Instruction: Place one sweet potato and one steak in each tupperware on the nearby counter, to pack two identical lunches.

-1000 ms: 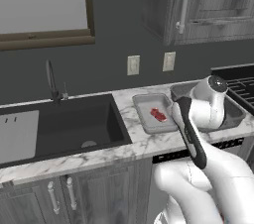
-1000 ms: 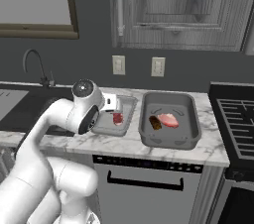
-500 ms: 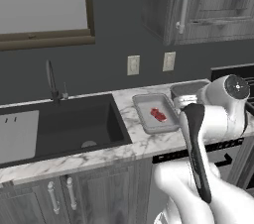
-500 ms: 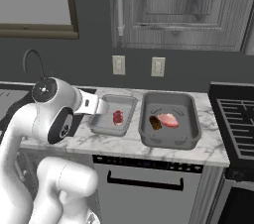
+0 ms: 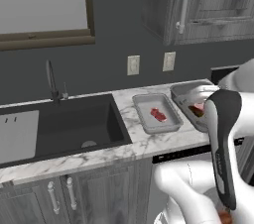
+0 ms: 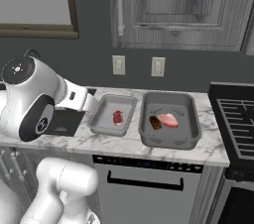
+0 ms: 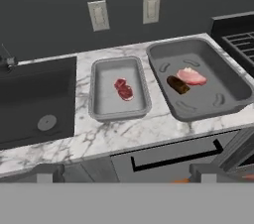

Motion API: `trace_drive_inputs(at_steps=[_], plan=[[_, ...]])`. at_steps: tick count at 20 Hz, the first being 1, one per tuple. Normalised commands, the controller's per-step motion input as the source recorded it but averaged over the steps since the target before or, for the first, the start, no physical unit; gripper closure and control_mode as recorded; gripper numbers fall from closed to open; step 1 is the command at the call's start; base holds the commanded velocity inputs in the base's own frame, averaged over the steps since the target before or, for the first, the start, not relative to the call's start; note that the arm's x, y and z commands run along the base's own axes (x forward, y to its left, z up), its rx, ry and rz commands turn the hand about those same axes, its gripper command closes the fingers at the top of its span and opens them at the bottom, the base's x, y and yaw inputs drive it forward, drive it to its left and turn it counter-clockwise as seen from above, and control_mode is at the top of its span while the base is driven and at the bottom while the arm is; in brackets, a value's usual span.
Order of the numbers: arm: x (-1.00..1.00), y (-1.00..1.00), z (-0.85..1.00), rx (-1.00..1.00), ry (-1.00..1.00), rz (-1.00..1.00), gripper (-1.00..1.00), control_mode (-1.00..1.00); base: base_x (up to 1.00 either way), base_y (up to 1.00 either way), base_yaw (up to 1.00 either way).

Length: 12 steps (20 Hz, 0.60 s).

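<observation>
Two grey tupperware trays sit side by side on the white marble counter (image 7: 129,134). The smaller left tupperware (image 7: 94,94) (image 6: 106,111) (image 5: 146,106) holds one red marbled steak (image 7: 124,89) (image 6: 118,117) (image 5: 158,115). In the larger right tupperware (image 7: 223,77) (image 6: 173,105) (image 5: 182,91) lie a dark brown sweet potato (image 7: 177,84) (image 6: 155,122) and a paler pink steak (image 7: 191,76) (image 6: 169,120). My gripper (image 7: 124,174) hangs back from the counter's front edge, open, its fingertips (image 7: 47,173) far apart with nothing between them.
A black sink (image 7: 34,99) with a faucet (image 5: 51,79) lies left of the trays. A stove (image 6: 238,114) borders the counter on the right. Two wall outlets (image 7: 99,15) and upper cabinets (image 6: 173,5) stand behind. My arm's big joint (image 6: 30,104) rises left of the trays.
The arm has swung back from over the trays, rightward in the left base view and leftward in the right base view, uncovering the left tray. The foods have not moved.
</observation>
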Motion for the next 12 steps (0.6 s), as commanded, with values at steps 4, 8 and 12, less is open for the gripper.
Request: trace_drive_inputs(at_steps=[4, 8, 12], plan=[[-0.47, 0.02, 0.05, 0.0, 0.1, 0.0, -1.0, -1.0, 0.0, 0.0, 0.0], [-0.42, 0.03, -0.13, -0.02, 0.0, 0.02, -1.0, -1.0, 0.0, 0.0, 0.0], [-0.08, 0.0, -0.1, -0.01, 0.0, 0.02, -1.0, 1.0, -0.18, 0.0, 0.14]])
